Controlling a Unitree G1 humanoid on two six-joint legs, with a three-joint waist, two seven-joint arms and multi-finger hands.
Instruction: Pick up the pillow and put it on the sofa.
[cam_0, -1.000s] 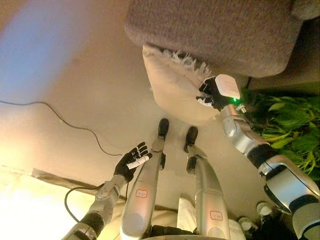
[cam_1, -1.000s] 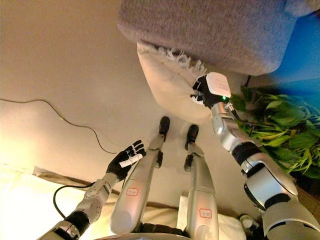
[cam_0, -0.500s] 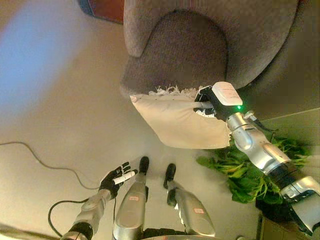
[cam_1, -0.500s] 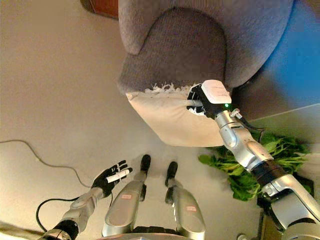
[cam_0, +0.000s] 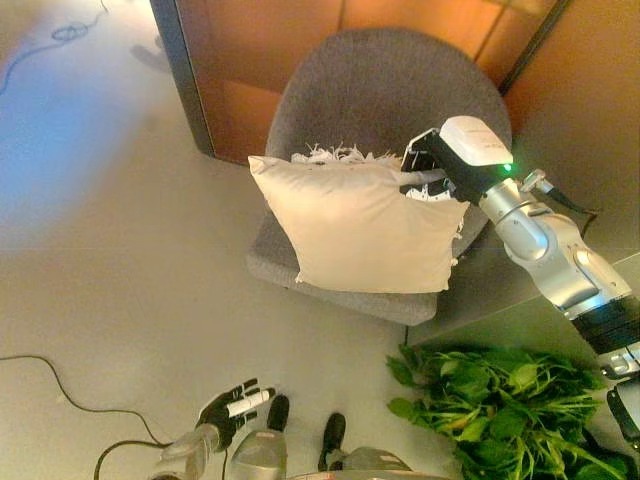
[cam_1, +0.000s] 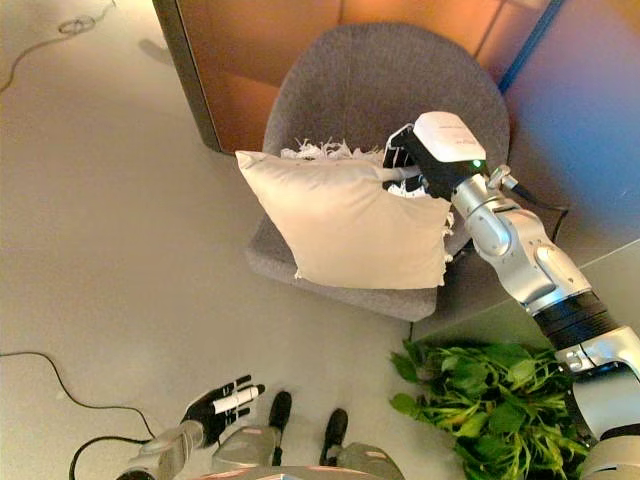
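Observation:
A cream pillow (cam_0: 360, 230) with a white fringe along its top edge hangs in the air in front of the grey round-backed sofa chair (cam_0: 385, 95). My right hand (cam_0: 428, 170) is shut on the pillow's upper right corner and holds it over the seat. The pillow (cam_1: 345, 225) covers most of the seat. My left hand (cam_0: 232, 408) is open and empty, low at the bottom left above the floor.
A green leafy plant (cam_0: 490, 400) stands at the bottom right, beside a pale cabinet top (cam_0: 520, 310). A brown wall panel (cam_0: 240, 60) with a dark post (cam_0: 180, 70) is behind the sofa chair. A thin cable (cam_0: 40, 375) lies on the floor at the left.
The camera has tilted up, so the whole sofa chair shows. My right hand has lifted the pillow from below the seat's front edge up in front of the seat and backrest.

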